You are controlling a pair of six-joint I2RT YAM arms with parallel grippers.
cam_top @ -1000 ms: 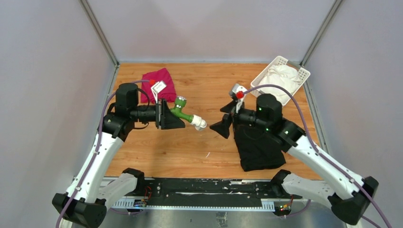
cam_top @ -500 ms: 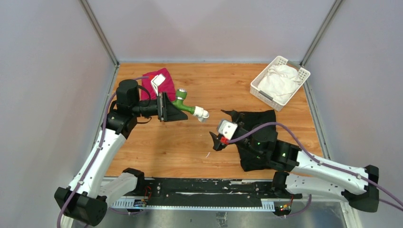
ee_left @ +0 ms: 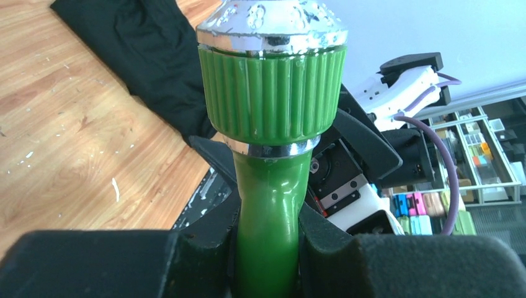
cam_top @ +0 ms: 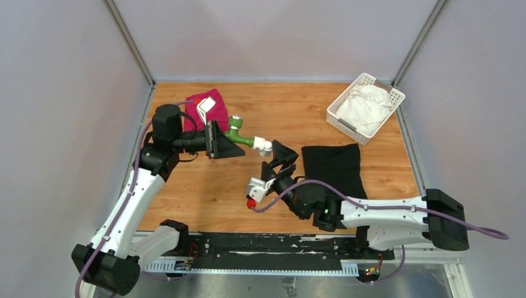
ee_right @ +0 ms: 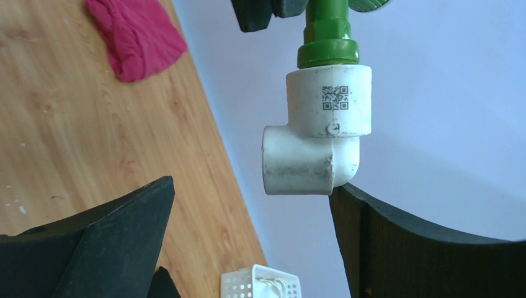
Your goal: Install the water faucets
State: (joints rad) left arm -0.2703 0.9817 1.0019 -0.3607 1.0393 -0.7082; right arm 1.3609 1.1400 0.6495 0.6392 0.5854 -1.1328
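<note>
Seemingly smudged white fitting [ee_right: 313, 143], green tap [ee_left: 270, 186]

Light is bright, even and diffuse, so the orange-brown wooden tabletop [cam_top: 205, 186] carries only faint, soft-edged shadows in the top view. From the left wrist, the small green plastic tap with a ribbed round knob [ee_left: 271, 93] is sharp. Glare speckles its chrome cap and a pale streak runs down its stem, while the tabletop beyond the tap looks slightly soft. From the right wrist, the small white plastic elbow fitting [ee_right: 319, 133] on the tap's end is crisp and its printed code distinct. Below the tap, the black fingers [ee_right: 105, 248] of the right gripper [ee_right: 248, 186] are dark and nearly featureless.
</note>
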